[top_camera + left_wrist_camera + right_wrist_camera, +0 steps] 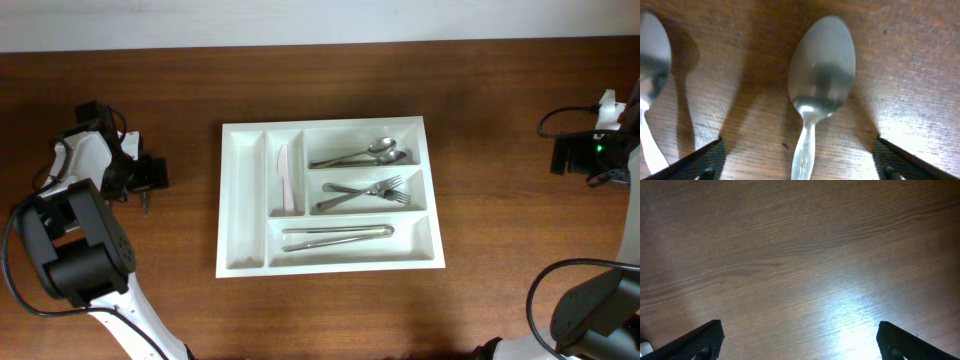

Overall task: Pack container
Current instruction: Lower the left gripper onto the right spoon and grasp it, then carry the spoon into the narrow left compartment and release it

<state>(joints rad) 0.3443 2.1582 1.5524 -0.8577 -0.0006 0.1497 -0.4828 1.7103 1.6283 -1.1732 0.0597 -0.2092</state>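
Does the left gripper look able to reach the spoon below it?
Probably yes: the left gripper is open and straddles the spoon, which lies uncovered on the table.
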